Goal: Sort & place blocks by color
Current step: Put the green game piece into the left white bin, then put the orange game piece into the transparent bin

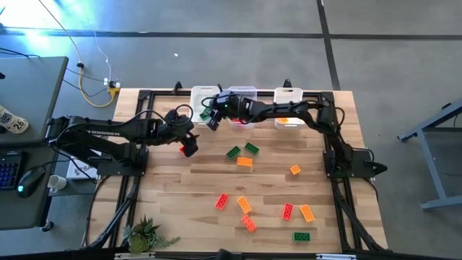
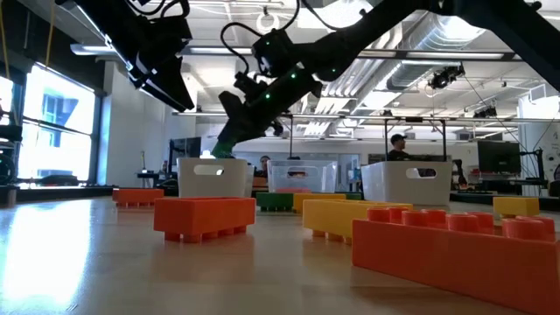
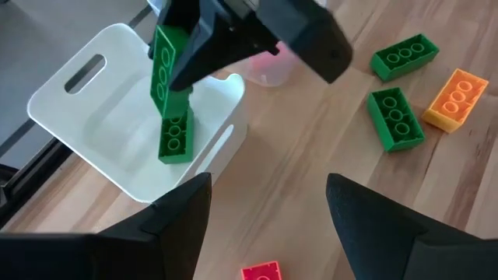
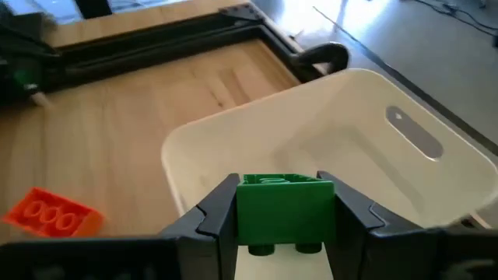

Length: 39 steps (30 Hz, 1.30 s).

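Orange and red blocks (image 1: 245,204) are lying scattered on the near bench (image 1: 188,188), while farther back the right gripper (image 4: 285,204) is pinching a green block (image 3: 171,93) between its jaws, long axis upright, over the left white bin (image 3: 101,124), the left gripper (image 3: 264,194) hovering spread nearby.

From overhead we see the whole table (image 1: 216,180); both wrist cameras share, seemingly, one white bin (image 3: 101,124).

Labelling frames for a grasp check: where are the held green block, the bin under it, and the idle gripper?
green block (image 4: 284,208): right wrist view, its front face.
left bin (image 3: 85,101): left wrist view, bare wall.
left gripper (image 3: 268,210): left wrist view, gap between open fingers.
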Tool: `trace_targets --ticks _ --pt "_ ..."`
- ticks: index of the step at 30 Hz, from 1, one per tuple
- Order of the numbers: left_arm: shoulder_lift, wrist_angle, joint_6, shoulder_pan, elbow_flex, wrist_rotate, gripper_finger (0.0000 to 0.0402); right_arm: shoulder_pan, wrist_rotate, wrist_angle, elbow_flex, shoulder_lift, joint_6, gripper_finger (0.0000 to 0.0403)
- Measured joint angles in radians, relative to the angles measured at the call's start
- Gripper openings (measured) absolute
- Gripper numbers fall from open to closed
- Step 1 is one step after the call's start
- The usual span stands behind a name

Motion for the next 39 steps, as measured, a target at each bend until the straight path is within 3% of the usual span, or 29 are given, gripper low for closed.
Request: trace_targets --ticks 3,9,12,28,39 --pt "0.000 0.000 -0.006 0.000 0.000 0.019 0.0243 0.000 0.017 -0.009 0.001 0.004 0.005 0.0122" --pt "0.000 -0.004 -0.035 0.000 0.000 0.030 0.0243 0.004 0.031 -0.008 0.001 0.004 -0.016 0.0236" --pt "0.000 -0.015 -0.047 0.000 0.000 0.031 0.0243 0.004 0.031 -0.018 0.005 0.003 -0.017 0.0263" --pt "0.023 -0.155 -0.224 -0.013 -0.001 0.104 0.0243 0.008 0.048 -0.570 0.288 -0.013 -0.099 0.0272" --pt "0.168 -0.206 -0.320 -0.023 -0.001 0.116 0.0243 0.008 0.049 -0.826 0.396 -0.013 -0.135 0.0273"
